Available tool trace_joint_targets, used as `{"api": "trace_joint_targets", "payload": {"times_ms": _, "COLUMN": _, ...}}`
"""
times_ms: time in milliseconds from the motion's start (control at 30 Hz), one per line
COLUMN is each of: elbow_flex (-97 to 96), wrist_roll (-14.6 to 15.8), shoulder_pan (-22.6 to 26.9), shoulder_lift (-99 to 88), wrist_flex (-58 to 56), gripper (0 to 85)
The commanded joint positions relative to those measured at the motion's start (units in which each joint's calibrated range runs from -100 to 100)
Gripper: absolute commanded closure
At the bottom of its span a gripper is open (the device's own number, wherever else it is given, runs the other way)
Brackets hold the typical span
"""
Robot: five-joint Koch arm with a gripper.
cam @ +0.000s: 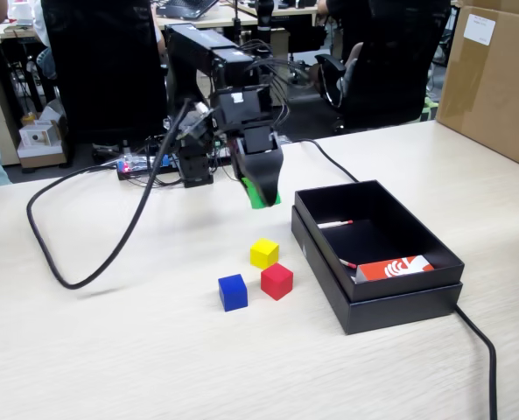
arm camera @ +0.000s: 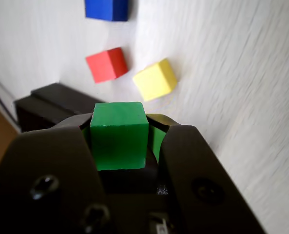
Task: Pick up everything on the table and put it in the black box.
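- In the wrist view the gripper (arm camera: 120, 141) is clamping the green cube (arm camera: 119, 134) between its jaws, lifting it clear of the table (arm camera: 241, 97).
- Beyond it, the yellow cube (arm camera: 155, 79), red cube (arm camera: 106, 64) and blue cube (arm camera: 107, 9) are sitting on the table, waiting to be picked up.
- Only the fixed view is showing inside the black box (cam: 434, 254): no cube there, just a pen (cam: 335, 224) and an orange-and-white packet (cam: 396, 267), so all four are remaining.

No text can be read; the orange-and-white packet (cam: 396, 268) bears a white logo, too blurred to make out.
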Motion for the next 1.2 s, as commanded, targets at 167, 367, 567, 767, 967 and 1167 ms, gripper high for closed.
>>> {"api": "trace_joint_targets", "payload": {"times_ms": 167, "elbow_flex": 11.57, "wrist_roll": 2.2, "shoulder_pan": 6.69, "shoulder_lift": 10.34, "wrist_flex": -0.61, "gripper": 78.6}}
{"api": "trace_joint_targets", "payload": {"times_ms": 367, "elbow_flex": 19.09, "wrist_roll": 4.0, "shoulder_pan": 8.45, "shoulder_lift": 25.37, "wrist_flex": -1.04, "gripper": 78.5}}
{"api": "trace_joint_targets", "payload": {"times_ms": 567, "elbow_flex": 23.44, "wrist_roll": 4.15, "shoulder_pan": 8.4, "shoulder_lift": 33.06, "wrist_flex": -2.33, "gripper": 78.3}}
{"api": "trace_joint_targets", "payload": {"times_ms": 767, "elbow_flex": 24.08, "wrist_roll": 2.98, "shoulder_pan": 7.72, "shoulder_lift": 39.48, "wrist_flex": -3.28, "gripper": 57.6}}
{"api": "trace_joint_targets", "payload": {"times_ms": 967, "elbow_flex": 25.71, "wrist_roll": 1.22, "shoulder_pan": 6.25, "shoulder_lift": 33.86, "wrist_flex": -3.37, "gripper": 57.5}}
{"api": "trace_joint_targets", "payload": {"times_ms": 1167, "elbow_flex": 28.16, "wrist_roll": -0.78, "shoulder_pan": 2.98, "shoulder_lift": 24.11, "wrist_flex": -3.28, "gripper": 57.3}}
